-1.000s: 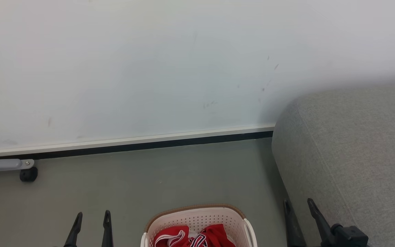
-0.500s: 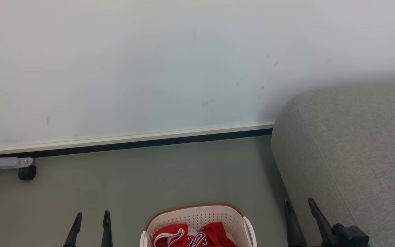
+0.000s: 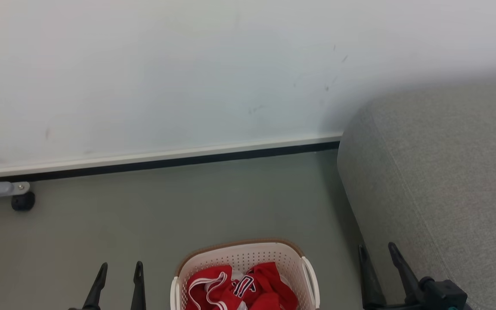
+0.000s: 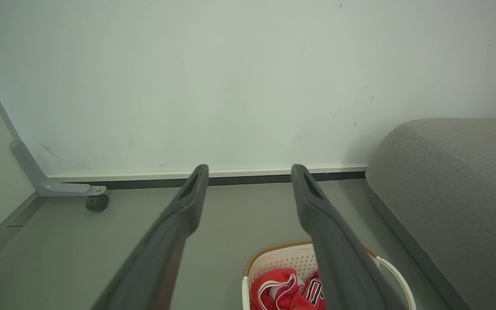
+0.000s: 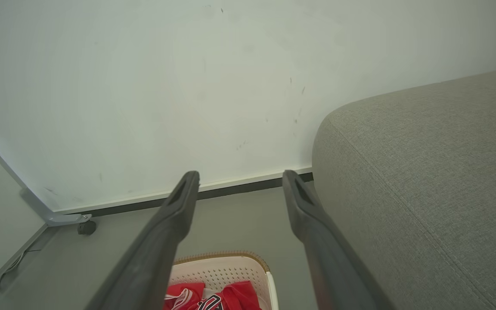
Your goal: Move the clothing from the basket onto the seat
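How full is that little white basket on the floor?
Partly full: crumpled red clothing lies inside the laundry basket, below its brown rim, with bare perforated wall showing above it.

The basket stands near on the grey floor, the red clothing bunched inside it, with the seat close on its right. The left gripper and right gripper flank it, fingers parted. A white wall rises at the far side.
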{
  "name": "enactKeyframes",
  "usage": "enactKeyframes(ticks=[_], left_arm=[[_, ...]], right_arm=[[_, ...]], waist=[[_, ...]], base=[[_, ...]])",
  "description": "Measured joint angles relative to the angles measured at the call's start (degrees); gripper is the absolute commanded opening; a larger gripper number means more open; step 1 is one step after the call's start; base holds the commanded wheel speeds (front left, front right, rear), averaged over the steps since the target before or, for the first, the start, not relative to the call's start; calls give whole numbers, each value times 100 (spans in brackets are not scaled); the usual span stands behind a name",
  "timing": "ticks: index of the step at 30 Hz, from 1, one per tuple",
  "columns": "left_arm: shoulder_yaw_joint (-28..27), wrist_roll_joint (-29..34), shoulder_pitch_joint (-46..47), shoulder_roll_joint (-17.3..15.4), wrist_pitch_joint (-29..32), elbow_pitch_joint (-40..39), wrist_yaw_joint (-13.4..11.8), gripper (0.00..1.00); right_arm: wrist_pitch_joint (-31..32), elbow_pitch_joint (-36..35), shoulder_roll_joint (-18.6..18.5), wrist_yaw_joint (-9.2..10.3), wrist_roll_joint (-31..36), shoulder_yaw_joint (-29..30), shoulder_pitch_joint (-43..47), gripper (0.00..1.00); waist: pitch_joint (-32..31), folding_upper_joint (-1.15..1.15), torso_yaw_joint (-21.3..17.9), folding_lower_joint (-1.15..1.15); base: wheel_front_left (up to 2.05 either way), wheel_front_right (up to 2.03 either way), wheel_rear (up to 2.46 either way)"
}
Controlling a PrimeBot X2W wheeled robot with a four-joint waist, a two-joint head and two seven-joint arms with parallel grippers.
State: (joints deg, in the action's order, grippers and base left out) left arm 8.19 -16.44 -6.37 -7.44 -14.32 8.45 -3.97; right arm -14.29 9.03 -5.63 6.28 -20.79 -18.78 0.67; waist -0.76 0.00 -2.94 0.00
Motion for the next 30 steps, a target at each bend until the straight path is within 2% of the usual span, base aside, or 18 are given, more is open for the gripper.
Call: enactKeyframes(ticks=[13, 22, 30], left_arm=[[298, 263, 512, 27, 0, 47, 99, 100], [460, 403, 1245, 27, 94, 472, 157, 100], [659, 591, 1751, 1, 274, 955, 354, 100]], right_arm=[[0, -453, -197, 3, 122, 399, -499, 100], [-27, -699, -203, 10, 175, 528, -1212, 100], [-42, -790, -178, 11, 175, 623, -1700, 100]], waist=[[803, 0, -157, 1], [1616, 1, -337, 1], [2295, 1, -462, 2]], base=[[0, 0, 0], [0, 0, 0], [0, 0, 0]])
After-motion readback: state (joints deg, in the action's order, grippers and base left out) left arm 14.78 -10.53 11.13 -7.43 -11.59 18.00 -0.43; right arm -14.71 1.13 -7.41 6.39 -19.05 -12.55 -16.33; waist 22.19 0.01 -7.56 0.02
